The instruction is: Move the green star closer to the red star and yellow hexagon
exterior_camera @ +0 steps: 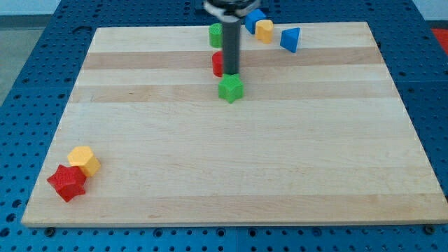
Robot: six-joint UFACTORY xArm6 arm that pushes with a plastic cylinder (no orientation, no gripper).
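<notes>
The green star (pixel 230 89) lies on the wooden board (pixel 231 154) at the view's top centre. My tip (pixel 231 74) stands just above it, at its top edge, seemingly touching it. The red star (pixel 67 183) and the yellow hexagon (pixel 85 161) lie together, touching, at the view's bottom left, far from the green star.
A red block (pixel 218 64) sits partly hidden behind the rod. A green block (pixel 216 35) lies above it. A blue block (pixel 255 19), a yellow block (pixel 264 31) and a blue triangular block (pixel 290 39) lie at the view's top, right of the rod.
</notes>
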